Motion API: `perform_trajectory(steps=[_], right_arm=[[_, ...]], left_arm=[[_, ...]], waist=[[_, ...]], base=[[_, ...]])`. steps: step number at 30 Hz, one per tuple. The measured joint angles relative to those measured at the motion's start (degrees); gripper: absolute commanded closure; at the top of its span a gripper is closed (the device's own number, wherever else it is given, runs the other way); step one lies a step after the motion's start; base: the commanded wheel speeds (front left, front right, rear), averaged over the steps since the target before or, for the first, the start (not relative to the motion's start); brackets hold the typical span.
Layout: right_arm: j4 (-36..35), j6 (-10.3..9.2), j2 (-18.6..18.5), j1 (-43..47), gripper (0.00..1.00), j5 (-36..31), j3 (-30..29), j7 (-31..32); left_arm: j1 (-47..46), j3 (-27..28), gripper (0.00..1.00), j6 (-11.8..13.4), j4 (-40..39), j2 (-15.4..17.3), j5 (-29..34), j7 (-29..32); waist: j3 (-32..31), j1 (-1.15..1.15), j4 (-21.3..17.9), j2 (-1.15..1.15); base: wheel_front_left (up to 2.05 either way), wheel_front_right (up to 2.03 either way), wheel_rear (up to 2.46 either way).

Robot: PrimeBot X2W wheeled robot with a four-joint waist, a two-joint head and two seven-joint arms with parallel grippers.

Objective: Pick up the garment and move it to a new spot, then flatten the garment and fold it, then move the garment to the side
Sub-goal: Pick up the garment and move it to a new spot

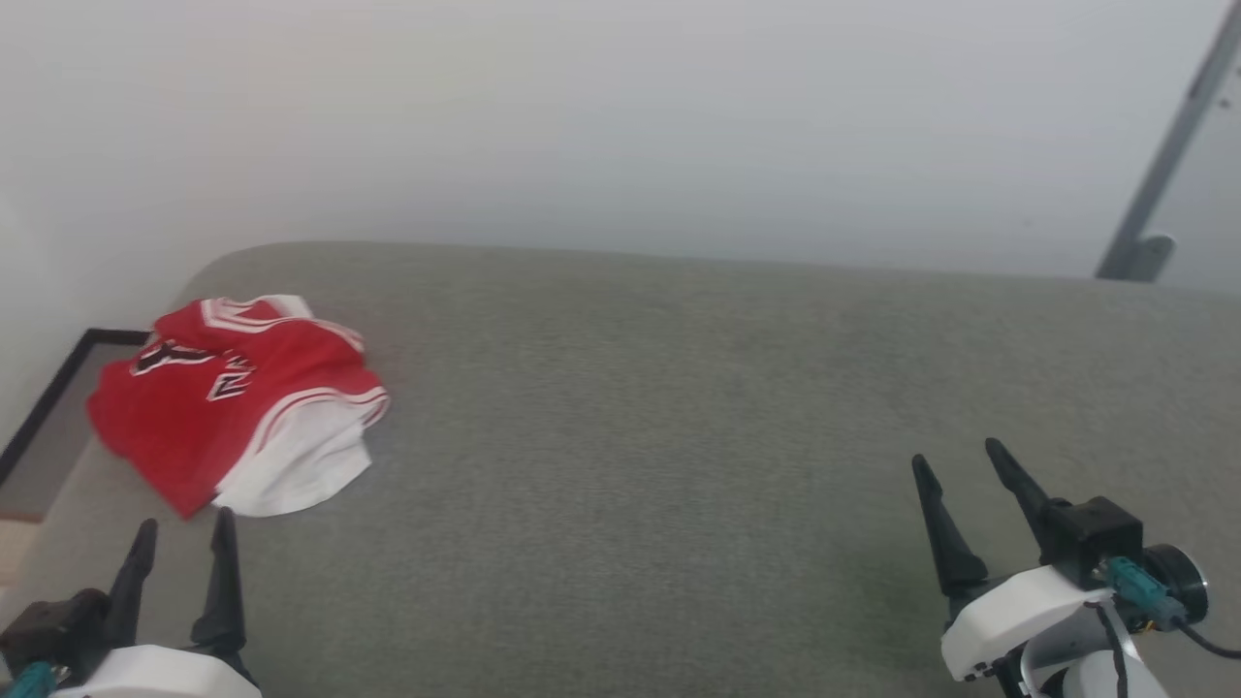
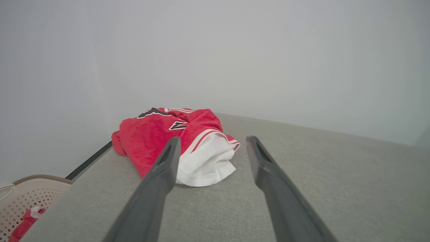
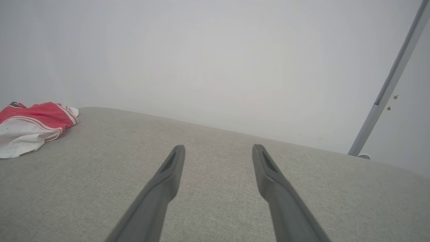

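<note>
Fingers (image 2: 158, 188) apart — garment (image 2: 147, 144) lettering (image 2: 178, 125) illegible

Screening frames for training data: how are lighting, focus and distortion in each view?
Head view: flat, even light, no glare; jersey lettering slightly smeared. Left wrist view: wide-angle bowing, fingers soft up close, thin shadow under the jersey. Right wrist view: far edge of the grey surface bows too, hazy overall.
</note>
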Motion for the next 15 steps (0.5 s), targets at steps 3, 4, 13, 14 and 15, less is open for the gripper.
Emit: perform_trajectory(steps=[3,4,13,14,15], right_arm=[[0.44,0.0,0.02,-0.02,0.0,0.47,1.04,0.01],[0.56,0.0,0.04,-0.02,0.0,0.59,1.44,0.0],[1.54,0.0,0.73,-0.2,0.0,1.19,3.37,-0.31],[1.72,0.0,0.71,-0.21,0.0,1.24,3.47,-0.38],[1.93,0.0,0.74,-0.22,0.0,1.24,3.47,-0.45]], left_arm=[[0.09,0.59,0.0,0.09,0.07,0.13,-0.21,0.0],[0.16,0.77,0.0,0.1,0.05,0.18,-0.27,0.0],[1.4,1.53,0.0,0.24,-0.33,1.11,-0.68,0.02],[1.42,1.51,0.0,0.24,-0.42,1.2,-0.8,0.03],[1.44,1.47,0.0,0.24,-0.56,1.32,-0.85,0.04]], waist=[[-0.55,0.0,2.08,0.0],[-0.73,0.0,2.79,0.0],[-2.08,0.0,8.73,0.0],[-2.19,0.0,9.27,0.0],[-2.28,0.0,9.78,0.0]], base=[[0.0,0.0,0.0],[0.0,0.0,0.0],[0.0,0.0,0.0],[0.0,0.0,0.0],[0.0,0.0,0.0]])
